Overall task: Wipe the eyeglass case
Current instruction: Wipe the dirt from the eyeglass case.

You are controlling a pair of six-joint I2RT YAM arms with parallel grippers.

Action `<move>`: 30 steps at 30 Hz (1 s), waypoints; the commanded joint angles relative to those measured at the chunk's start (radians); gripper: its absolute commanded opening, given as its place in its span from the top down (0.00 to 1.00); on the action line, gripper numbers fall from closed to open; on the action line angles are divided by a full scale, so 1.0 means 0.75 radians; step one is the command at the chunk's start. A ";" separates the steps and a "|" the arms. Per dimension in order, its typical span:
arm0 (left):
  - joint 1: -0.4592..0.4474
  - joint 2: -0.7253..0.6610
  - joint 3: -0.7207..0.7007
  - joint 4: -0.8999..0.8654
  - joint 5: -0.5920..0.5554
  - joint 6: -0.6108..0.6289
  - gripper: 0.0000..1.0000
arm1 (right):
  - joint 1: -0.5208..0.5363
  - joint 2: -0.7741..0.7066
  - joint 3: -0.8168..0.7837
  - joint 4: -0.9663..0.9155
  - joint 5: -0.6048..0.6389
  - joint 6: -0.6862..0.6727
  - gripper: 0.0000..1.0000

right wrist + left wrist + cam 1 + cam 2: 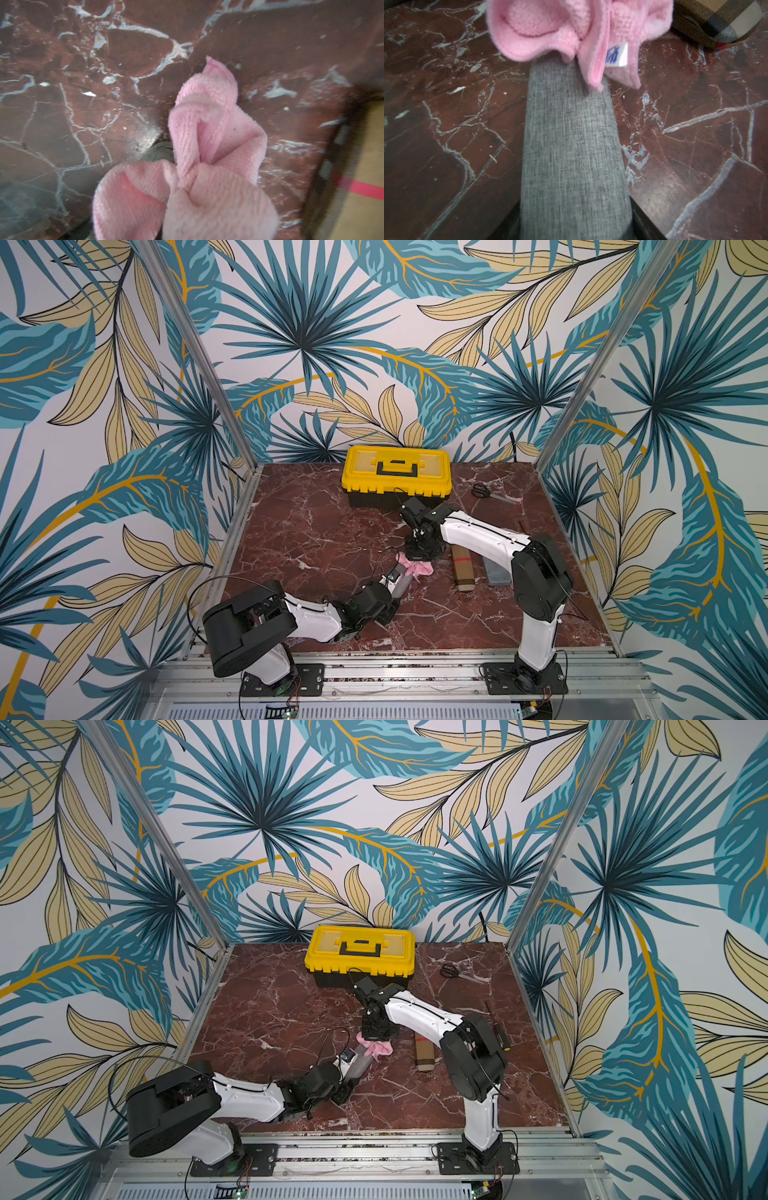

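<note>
left gripper (390, 606): clamped with its jaws still wide apart on the near end of the grey eyeglass case (571, 145); in the left wrist view you can see dark fingers (640, 218) on both sides of it

right gripper (419, 559): pointing pretty much straight down, pinched shut on a bunched-up pink cloth (207, 166)

grey eyeglass case: roughly mid-table, toward the front; it runs from the left gripper out toward the right one; honestly can't tell if it's flat on the table or a hair off it

pink cloth: crumpled, draped over the far end of the case and touching it; a little white tag (617, 55) with blue print hangs off one fold

plaid case (463, 572): tan with a red stripe, lying just beside the cloth on the right arm's side; not touching the grey one

grey oblong thing (496, 572): next to the plaid case, partly behind the right arm

yellow toolbox (397, 472): lid shut, at the back edge, well apart from the action

scissors (482, 490): back right, near the toolbox

table (311, 531): dark red marble look with white veins
</note>
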 commanded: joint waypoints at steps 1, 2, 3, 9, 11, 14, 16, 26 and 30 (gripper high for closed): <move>0.005 0.002 -0.053 0.049 0.016 0.009 0.55 | 0.047 -0.026 0.010 -0.132 -0.054 -0.085 1.00; 0.009 0.000 -0.057 0.061 0.017 0.008 0.55 | 0.068 -0.042 -0.010 -0.090 -0.150 -0.047 1.00; 0.010 0.001 -0.058 0.062 0.019 0.006 0.56 | 0.089 -0.065 -0.036 -0.032 -0.241 0.003 1.00; 0.018 -0.002 -0.053 0.060 0.023 -0.019 0.60 | 0.042 -0.069 -0.227 0.279 -0.485 0.209 1.00; 0.020 -0.007 -0.056 0.058 0.032 -0.031 0.61 | -0.040 -0.049 -0.229 0.226 -0.341 0.175 1.00; 0.020 0.002 -0.053 0.075 0.058 -0.034 0.62 | -0.077 -0.011 -0.098 0.006 -0.030 0.073 1.00; 0.019 0.004 -0.039 0.050 0.059 -0.041 0.63 | -0.051 -0.030 -0.076 -0.011 -0.053 0.043 1.00; 0.026 0.028 -0.010 0.013 0.062 -0.056 0.66 | -0.114 -0.015 -0.091 0.019 -0.036 0.080 1.00; 0.026 0.028 -0.012 0.015 0.063 -0.067 0.67 | -0.068 -0.057 -0.201 0.110 -0.139 0.151 1.00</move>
